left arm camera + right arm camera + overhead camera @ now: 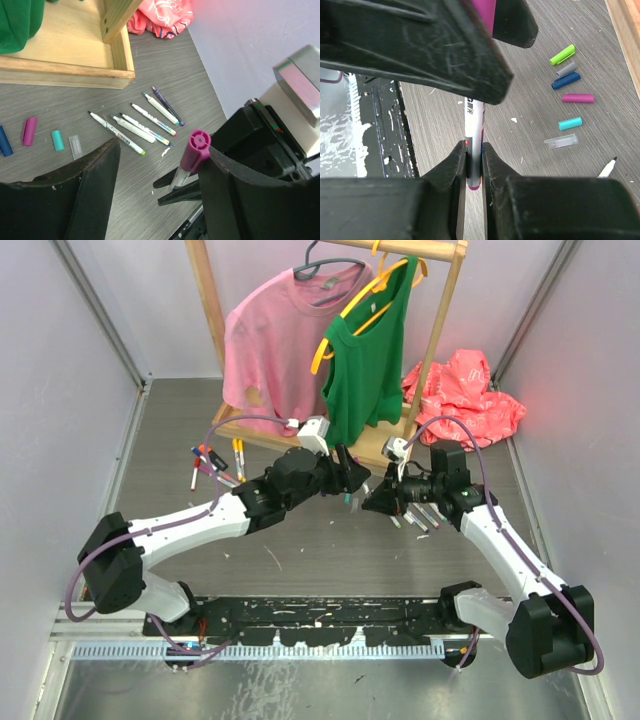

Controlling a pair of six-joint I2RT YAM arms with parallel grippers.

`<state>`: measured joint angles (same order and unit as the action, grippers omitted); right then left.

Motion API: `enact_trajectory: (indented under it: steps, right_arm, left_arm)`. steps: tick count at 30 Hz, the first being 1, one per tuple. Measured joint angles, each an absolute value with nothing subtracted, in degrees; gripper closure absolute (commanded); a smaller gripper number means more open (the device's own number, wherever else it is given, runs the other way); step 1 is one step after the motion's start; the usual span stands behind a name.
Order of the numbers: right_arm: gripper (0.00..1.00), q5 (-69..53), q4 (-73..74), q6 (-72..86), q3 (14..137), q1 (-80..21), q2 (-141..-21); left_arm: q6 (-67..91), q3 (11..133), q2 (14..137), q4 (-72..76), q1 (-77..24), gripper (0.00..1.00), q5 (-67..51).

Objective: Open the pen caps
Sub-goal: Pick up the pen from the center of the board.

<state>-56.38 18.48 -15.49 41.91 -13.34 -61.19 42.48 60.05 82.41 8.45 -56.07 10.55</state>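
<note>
Left end effector [161,150]: jaws well apart, straddling the magenta cap [195,150], which lies against one finger and clear of the other; nothing gripped. Right end effector [474,148]: clamped tight on the barrel of the white marker [472,125], holding it cap-end toward the left arm. Step in hand, as I judge it: seating the left jaws on that cap. Next move calls for closing squarely on the cap, then pulling straight along the barrel while the right holds firm. Already off and lying on the tabletop: lime cap [562,54], grey cap [566,69], blue cap [566,80], pink cap [578,98], teal cap [570,123], clear cap [561,141]. Uncapped markers [145,125] in a row at 4 o'clock of the right end effector from overhead. Markers yet to do [205,465] at 10 o'clock. Wooden rack base [65,75] at 12 o'clock, with pink shirt [270,340] and green top [370,350] hanging close over the work; red bag [465,390] at 1 o'clock. Nothing blocks the pull.
</note>
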Motion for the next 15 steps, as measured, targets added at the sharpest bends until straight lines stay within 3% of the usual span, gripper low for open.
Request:
enact_trajectory:
  steps: [15]
  right_arm:
    - [0.99,-55.07,18.96,-16.86,42.02,-13.93,-62.15]
  left_arm:
    - [45.67,60.8,83.57,8.27,-55.37,0.57,8.95]
